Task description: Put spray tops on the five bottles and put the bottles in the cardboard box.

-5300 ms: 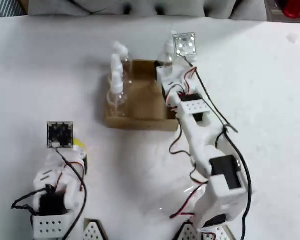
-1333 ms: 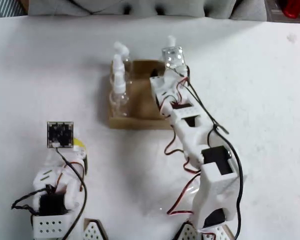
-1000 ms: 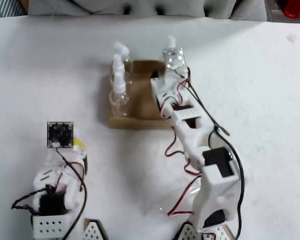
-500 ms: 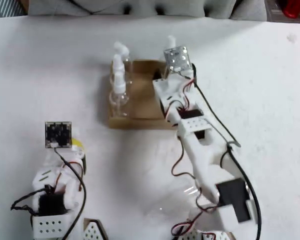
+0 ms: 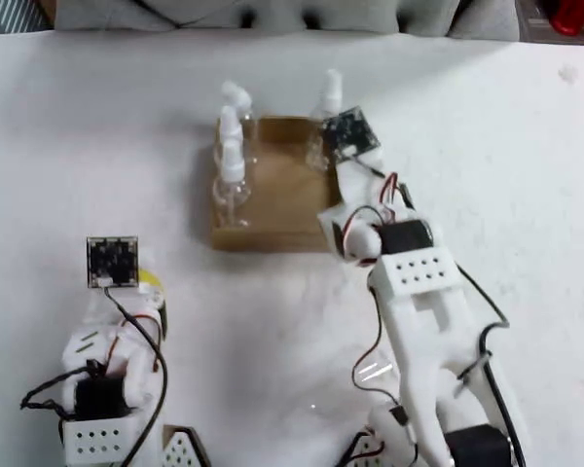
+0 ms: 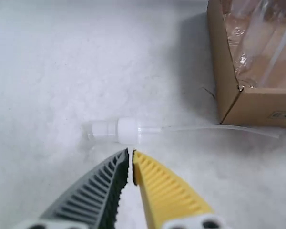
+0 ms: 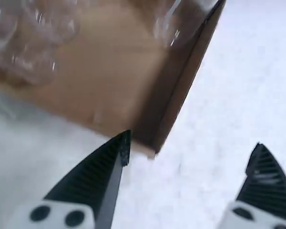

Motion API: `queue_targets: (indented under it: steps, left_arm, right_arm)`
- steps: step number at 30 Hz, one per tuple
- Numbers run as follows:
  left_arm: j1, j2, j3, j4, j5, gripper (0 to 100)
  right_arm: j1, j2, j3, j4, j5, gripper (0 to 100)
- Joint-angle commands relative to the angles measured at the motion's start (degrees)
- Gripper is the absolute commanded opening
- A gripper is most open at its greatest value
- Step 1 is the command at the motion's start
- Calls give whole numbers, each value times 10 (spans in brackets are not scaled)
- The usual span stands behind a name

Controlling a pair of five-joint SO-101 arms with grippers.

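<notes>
Mid-frame, the light, slick spray top looked best pinched at its stiff collar, not its floppy tube; the left gripper sat closed and empty, the right gripper wide open.

Behind each pincer runs a white plastic arm, strung with red and black cables. The left pincer pairs a grey ribbed finger with a yellow one. The right pincer has black ribbed fingers and dark screws at its base.
</notes>
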Motion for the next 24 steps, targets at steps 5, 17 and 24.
queue_targets:
  steps: [5, 17, 24]
  left_arm:
    - [-7, -8, -2, -10, -7, 20]
    - [-7, -8, -2, -10, -7, 20]
    - [-7, -8, -2, -10, -7, 20]
  right_arm:
    - [0, -45, -48, 214, 149, 333]
    - [-73, -61, -101, 461, 439, 333]
    - [-163, -124, 36, 460, 563, 333]
